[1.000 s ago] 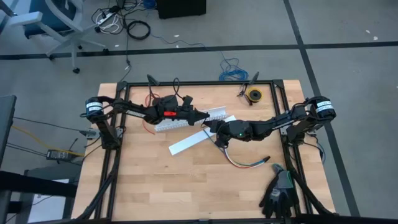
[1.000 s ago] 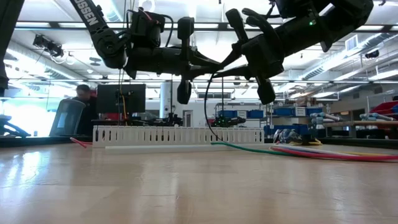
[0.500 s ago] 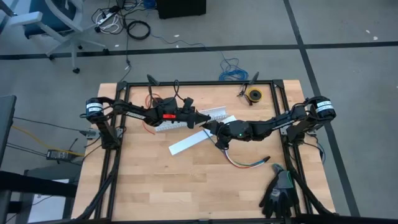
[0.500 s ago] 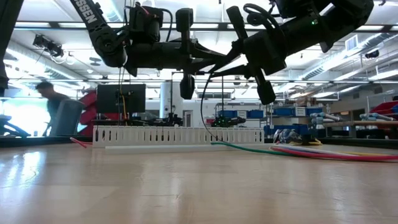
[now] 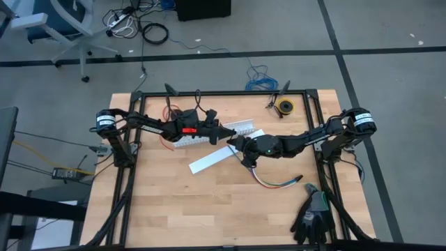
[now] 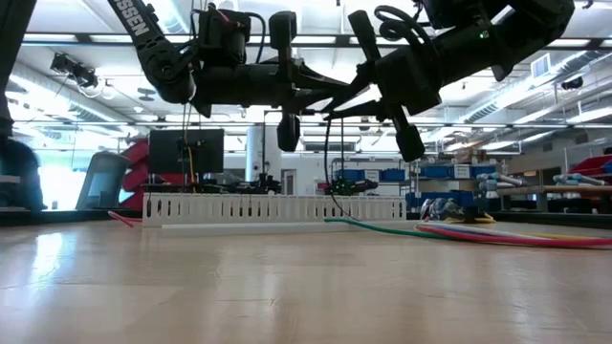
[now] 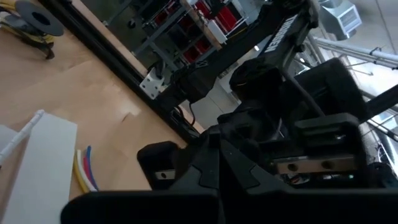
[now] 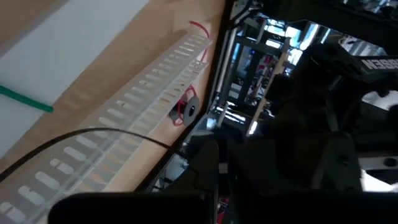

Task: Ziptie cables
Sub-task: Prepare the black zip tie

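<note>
Both hands meet in the air above the table, the left hand pressed together, the right hand pinching the ziptie, which hangs in a loop. The cables lie together just right of the table's middle; tying seems barely begun.

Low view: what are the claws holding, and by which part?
The ziptie, by its upper end, where the left claw and right claw meet; which claw pinches it cannot be told. The rest hangs down.
</note>
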Tool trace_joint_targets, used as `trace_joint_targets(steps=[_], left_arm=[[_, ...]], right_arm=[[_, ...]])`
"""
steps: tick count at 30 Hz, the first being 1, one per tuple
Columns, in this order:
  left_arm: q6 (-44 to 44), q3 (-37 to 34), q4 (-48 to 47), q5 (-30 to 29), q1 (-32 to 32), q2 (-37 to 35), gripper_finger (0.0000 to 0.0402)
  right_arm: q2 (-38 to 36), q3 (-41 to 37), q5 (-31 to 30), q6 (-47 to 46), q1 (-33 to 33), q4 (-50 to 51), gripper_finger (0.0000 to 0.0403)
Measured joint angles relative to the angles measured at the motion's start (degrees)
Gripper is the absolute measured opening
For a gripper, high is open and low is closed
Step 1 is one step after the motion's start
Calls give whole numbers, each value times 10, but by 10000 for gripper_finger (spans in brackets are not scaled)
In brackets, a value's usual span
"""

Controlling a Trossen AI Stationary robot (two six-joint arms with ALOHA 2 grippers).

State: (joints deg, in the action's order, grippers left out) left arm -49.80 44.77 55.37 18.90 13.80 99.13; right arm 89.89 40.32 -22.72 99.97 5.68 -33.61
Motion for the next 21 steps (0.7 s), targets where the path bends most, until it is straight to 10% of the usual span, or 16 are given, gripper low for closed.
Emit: trace_joint_targets(steps=[21], left_arm=[[0,0,24,2,0,0,1]], right_arm=[[0,0,5,-81,-11,18,22]])
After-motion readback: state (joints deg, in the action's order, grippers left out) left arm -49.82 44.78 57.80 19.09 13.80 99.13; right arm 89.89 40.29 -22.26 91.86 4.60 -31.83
